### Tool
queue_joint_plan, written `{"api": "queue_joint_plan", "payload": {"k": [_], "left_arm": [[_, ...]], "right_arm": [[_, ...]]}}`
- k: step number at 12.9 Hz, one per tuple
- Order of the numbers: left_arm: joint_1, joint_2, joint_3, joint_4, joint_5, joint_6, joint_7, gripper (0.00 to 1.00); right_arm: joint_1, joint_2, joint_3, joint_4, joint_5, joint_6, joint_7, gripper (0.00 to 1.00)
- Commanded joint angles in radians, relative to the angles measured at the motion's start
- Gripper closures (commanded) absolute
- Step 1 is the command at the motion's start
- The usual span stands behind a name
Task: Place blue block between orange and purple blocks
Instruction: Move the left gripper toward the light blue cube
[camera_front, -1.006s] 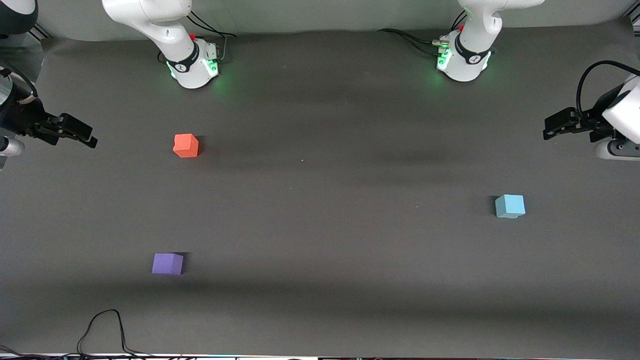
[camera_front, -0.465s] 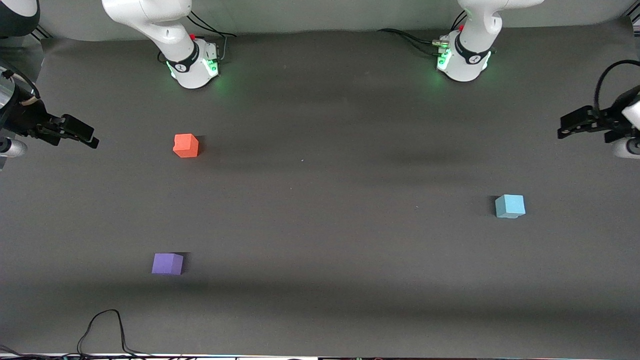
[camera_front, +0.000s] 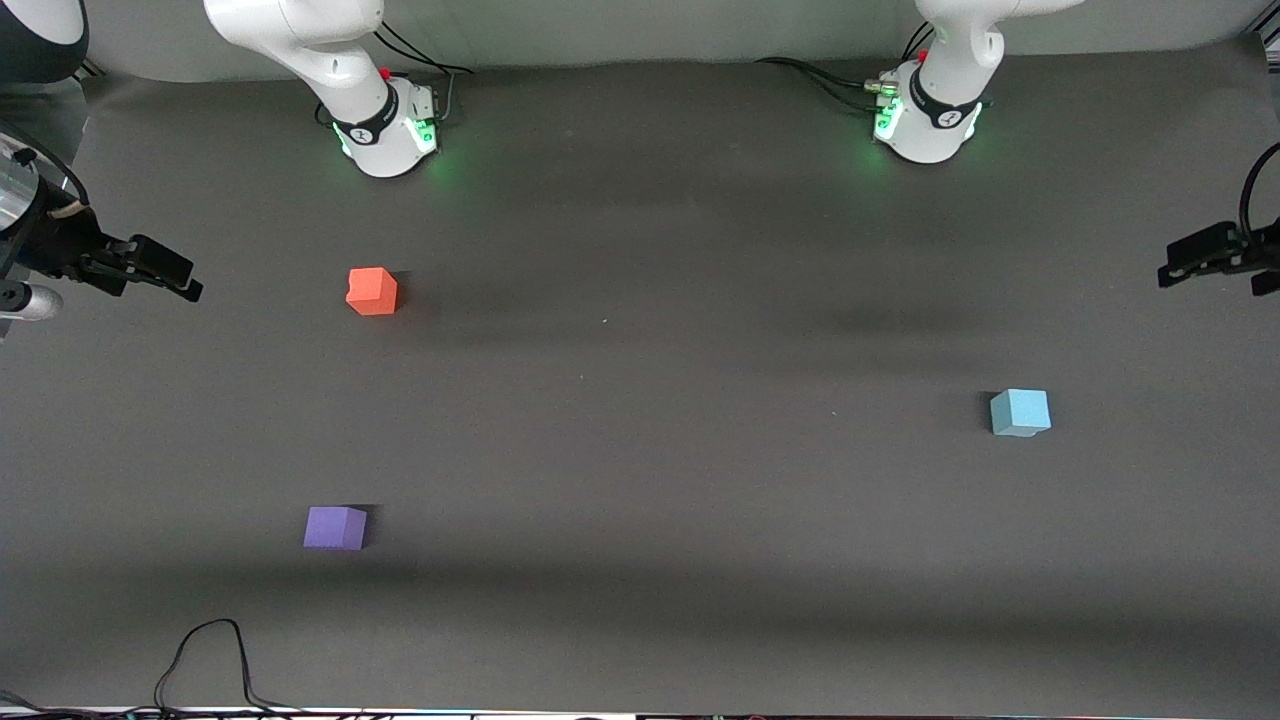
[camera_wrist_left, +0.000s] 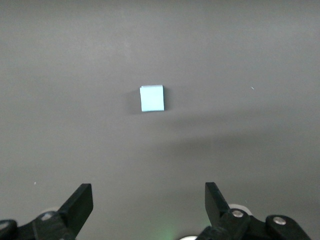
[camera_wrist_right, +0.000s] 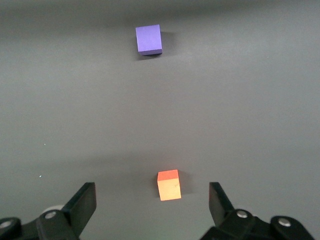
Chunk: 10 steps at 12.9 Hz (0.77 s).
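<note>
The light blue block (camera_front: 1020, 412) sits on the dark mat toward the left arm's end; it also shows in the left wrist view (camera_wrist_left: 152, 98). The orange block (camera_front: 372, 291) and the purple block (camera_front: 335, 527) lie toward the right arm's end, the purple one nearer the front camera. Both show in the right wrist view, the orange block (camera_wrist_right: 169, 184) and the purple block (camera_wrist_right: 149, 39). My left gripper (camera_front: 1175, 268) hangs open and empty at the mat's edge, apart from the blue block. My right gripper (camera_front: 185, 280) is open and empty, up in the air beside the orange block.
The two arm bases (camera_front: 385, 130) (camera_front: 930, 120) stand at the table's far edge. A black cable (camera_front: 210, 655) loops on the mat near the front edge, nearer the camera than the purple block.
My left gripper has drawn outward toward the left arm's end of the table, mostly leaving the front view. My right gripper has barely shifted. The blocks have not moved.
</note>
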Motion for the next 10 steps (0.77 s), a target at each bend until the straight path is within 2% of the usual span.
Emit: {"api": "queue_joint_plan", "payload": {"k": [1,5,10], "left_arm": [[0.007,-0.002,-0.004,-0.153,0.03,0.18,0.016,0.0],[0.007,0.056,-0.004,-0.392,0.034,0.517,0.014,0.0],[0.003,0.25,-0.004,-0.509,0.032,0.829,0.002,0.0]], "right_arm": [[0.007,0.003,-0.002,-0.018,-0.003,0.028,0.006,0.0],[0.011,0.019,-0.002,-0.017,-0.004,0.049,0.0,0.0],[0.02,0.025,-0.002,-0.018,-0.009,0.061,0.0,0.0]]}}
